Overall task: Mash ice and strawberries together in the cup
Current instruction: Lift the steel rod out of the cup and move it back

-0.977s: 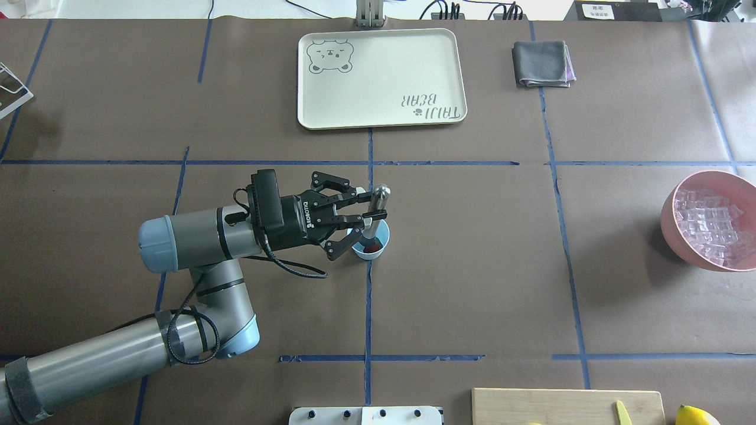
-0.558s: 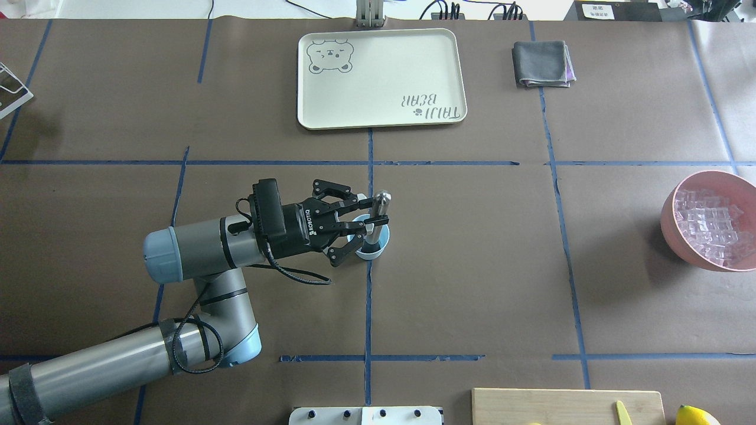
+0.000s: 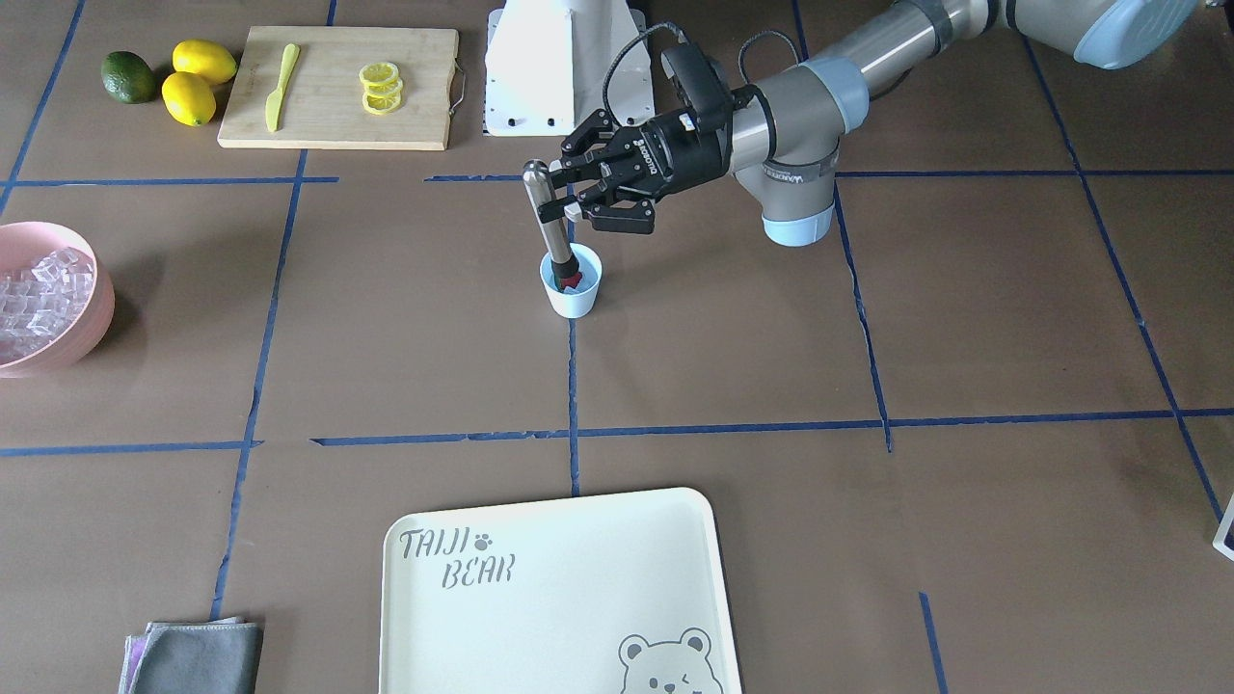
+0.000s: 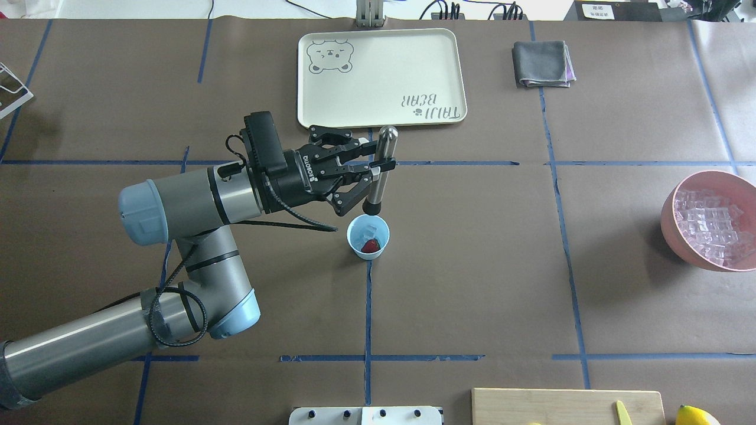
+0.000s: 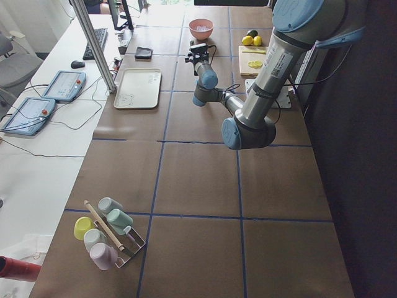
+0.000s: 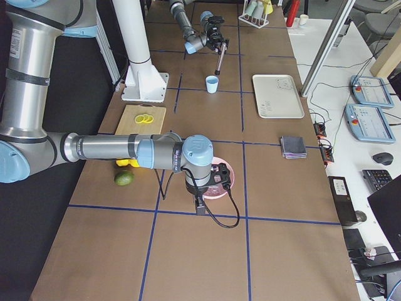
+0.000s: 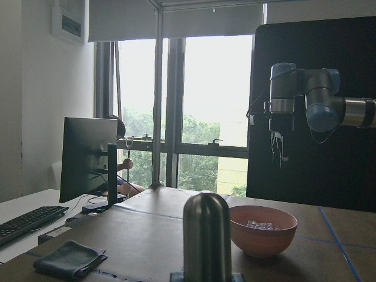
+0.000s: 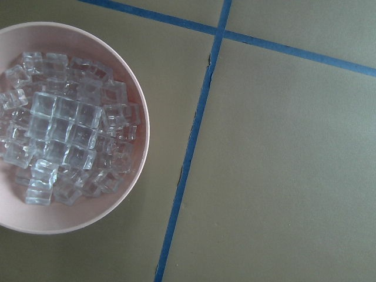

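Observation:
The light-blue cup stands at mid-table and holds a red strawberry and a clear ice cube. My left gripper is shut on a steel muddler. It holds the muddler upright, with the dark lower end just above the cup's far rim. In the front view the cup sits under the muddler. My right gripper hangs beside the pink bowl of ice cubes. I cannot tell whether it is open or shut.
A cream tray lies at the far side, with a grey cloth to its right. The pink bowl sits at the right edge. A cutting board with lemon slices and a knife lies near the base, with lemons beside it.
My left gripper has lifted the muddler out of the cup, up and away from the robot. The strawberry and ice now show uncovered in the cup.

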Robot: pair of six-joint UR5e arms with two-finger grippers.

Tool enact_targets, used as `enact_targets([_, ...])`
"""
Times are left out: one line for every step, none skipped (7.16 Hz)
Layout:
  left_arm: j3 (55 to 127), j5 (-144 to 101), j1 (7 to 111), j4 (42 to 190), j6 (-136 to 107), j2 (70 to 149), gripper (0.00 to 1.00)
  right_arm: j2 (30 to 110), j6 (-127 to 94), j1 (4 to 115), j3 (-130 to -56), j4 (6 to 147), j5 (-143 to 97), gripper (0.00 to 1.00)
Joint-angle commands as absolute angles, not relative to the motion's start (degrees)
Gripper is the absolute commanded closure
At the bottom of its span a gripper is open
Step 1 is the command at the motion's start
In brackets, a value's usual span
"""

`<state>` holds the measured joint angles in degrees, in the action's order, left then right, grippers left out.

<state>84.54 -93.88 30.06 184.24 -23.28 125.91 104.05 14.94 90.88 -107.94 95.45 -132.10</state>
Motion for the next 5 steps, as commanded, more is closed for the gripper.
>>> enact_targets([98.8,-94.0,30.7,157.8,-23.7,125.8,1.00,103.9,14.9,90.9,-107.8,95.4,-132.1,0.01])
enact_targets([104.4,-94.0,30.8,144.9,-23.4,125.8,1.00,103.8,14.9,90.9,-107.8,95.4,-132.1,0.01])
enact_targets([108.2,-94.1,31.0,133.9,-23.1,125.9,1.00,103.8,14.9,90.9,-107.8,95.4,-132.1,0.01])
enact_targets([110.2,-94.0,31.1,124.1,-23.1,126.0,1.00,103.8,14.9,90.9,-107.8,95.4,-132.1,0.01])
enact_targets([110.8,-94.0,31.5,114.7,-23.1,126.1,1.00,103.9,14.9,90.9,-107.7,95.4,-132.1,0.01])
